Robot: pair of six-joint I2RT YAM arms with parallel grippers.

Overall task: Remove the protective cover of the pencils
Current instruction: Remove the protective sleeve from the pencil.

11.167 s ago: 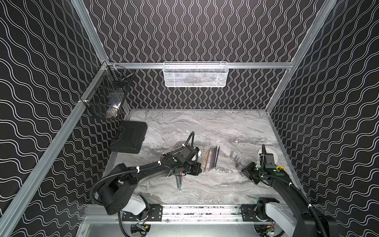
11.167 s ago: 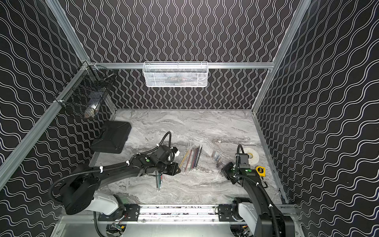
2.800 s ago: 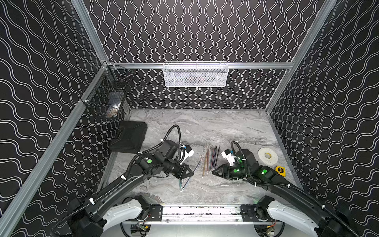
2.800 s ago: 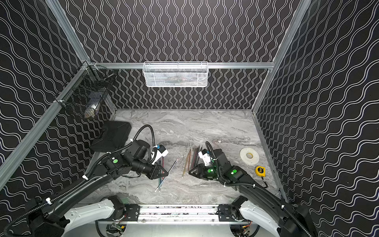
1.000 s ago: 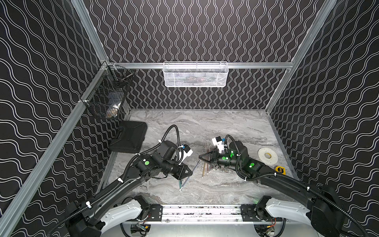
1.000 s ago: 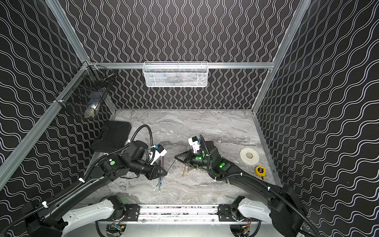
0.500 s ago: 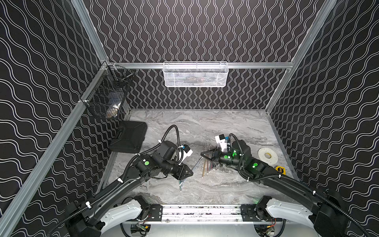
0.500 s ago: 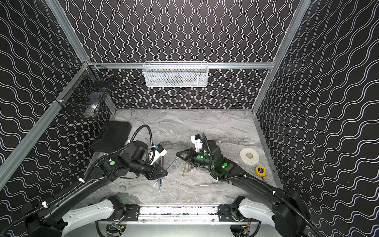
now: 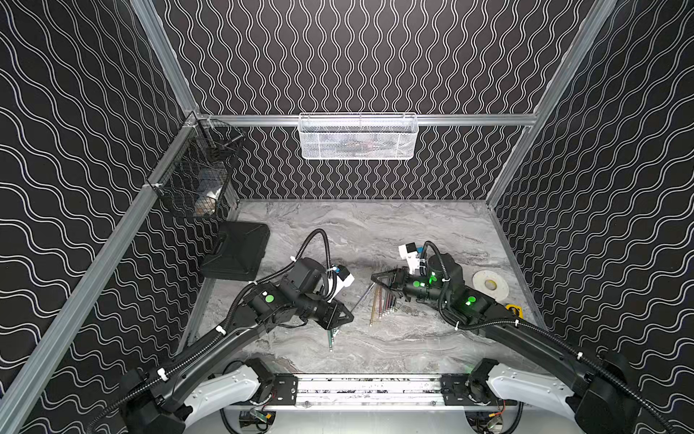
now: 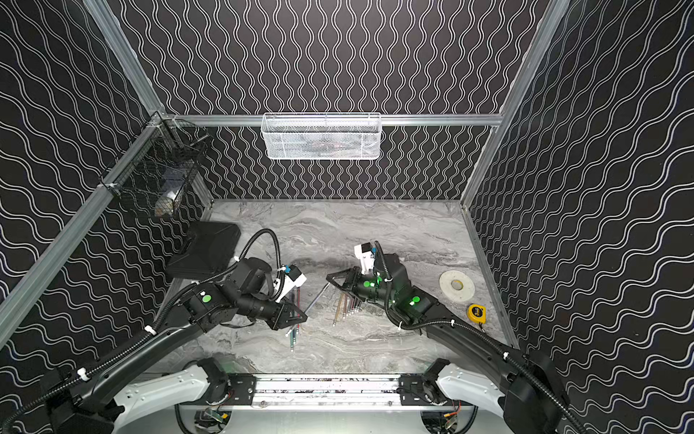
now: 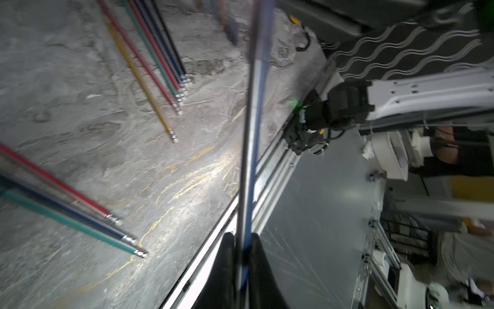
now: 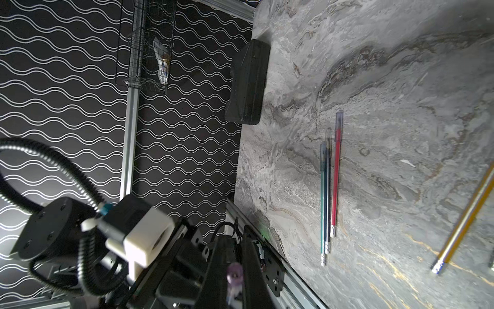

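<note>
Two claws, both pinching: my left claw [image 11: 242, 242] grips one bluish pencil [image 11: 252, 107] over the marble table [image 9: 375, 225], my right claw [image 12: 235, 263] nips a small purple cap [image 12: 234, 268] (blurred, end-on), while the other pencils [image 9: 381, 304] lie below them.

Several pencils [image 9: 380, 306] lie fanned mid-table. A trio [image 12: 327, 192] of red, blue and teal lies parallel nearby, clear covers [image 12: 339, 119] on their tips. One blue pencil [image 11: 250, 133] slants up, clamped in the left gripper [image 11: 242, 248]. The right gripper [image 12: 235, 250] pinches a purplish cover [image 12: 234, 269].
</note>
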